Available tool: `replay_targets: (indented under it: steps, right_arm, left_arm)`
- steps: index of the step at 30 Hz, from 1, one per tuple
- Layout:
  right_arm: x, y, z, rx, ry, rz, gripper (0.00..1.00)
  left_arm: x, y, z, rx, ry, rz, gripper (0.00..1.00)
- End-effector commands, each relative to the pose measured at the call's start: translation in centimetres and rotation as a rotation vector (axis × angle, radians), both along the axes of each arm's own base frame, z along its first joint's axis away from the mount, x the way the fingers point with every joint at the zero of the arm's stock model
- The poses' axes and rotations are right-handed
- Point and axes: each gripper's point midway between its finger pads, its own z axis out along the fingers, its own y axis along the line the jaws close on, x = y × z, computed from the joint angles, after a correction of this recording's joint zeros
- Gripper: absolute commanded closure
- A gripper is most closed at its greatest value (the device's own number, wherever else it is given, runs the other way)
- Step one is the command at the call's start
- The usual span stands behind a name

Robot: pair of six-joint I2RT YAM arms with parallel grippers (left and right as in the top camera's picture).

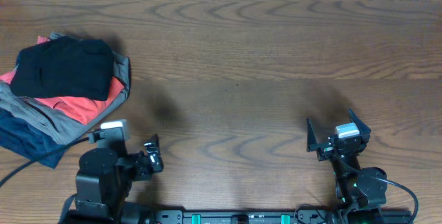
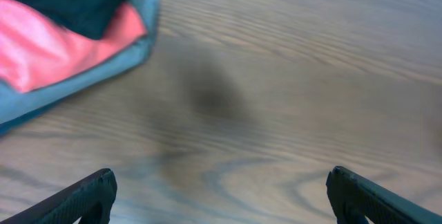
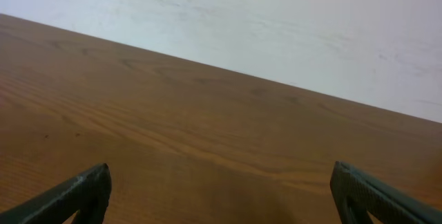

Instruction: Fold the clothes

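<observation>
- Left hand (image 1: 151, 155) - fingers wide apart, holding nothing, by the front edge of the brown wooden table (image 1: 242, 58).
- Right hand (image 1: 336, 131) - fingers apart too, empty.
- The black soft collared shirt (image 1: 63, 67) lies folded on the folded coral-red garment (image 1: 79, 106), far left.
- The fold looks done - move both hands slowly and keep well clear of the shirt.
</observation>
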Motion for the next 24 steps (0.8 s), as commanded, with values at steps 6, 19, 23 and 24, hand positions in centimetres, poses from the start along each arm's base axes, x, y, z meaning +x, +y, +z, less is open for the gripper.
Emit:
replay_targets:
  steps: [6,19,23,24]
  right_arm:
    - [0.0,-0.1,0.0,0.001,-0.001,-0.002,0.01]
    - [0.0,-0.1,0.0,0.001,-0.001,-0.002,0.01]
    - [0.0,-0.1,0.0,0.001,-0.001,-0.002,0.01]
    - [0.0,-0.1,0.0,0.001,-0.001,-0.002,0.01]
  left_arm:
    - [2.0,2.4,-6.0,0.017,-0.145,0.121,0.02]
    - [6.2,2.7,-5.9,-0.003,-0.506,0.142,0.02]
    - [6.5,2.6,-5.9,-0.01,-0.534,0.14,0.02]
    - [6.5,2.6,-5.8,-0.015,-0.536,0.141,0.02]
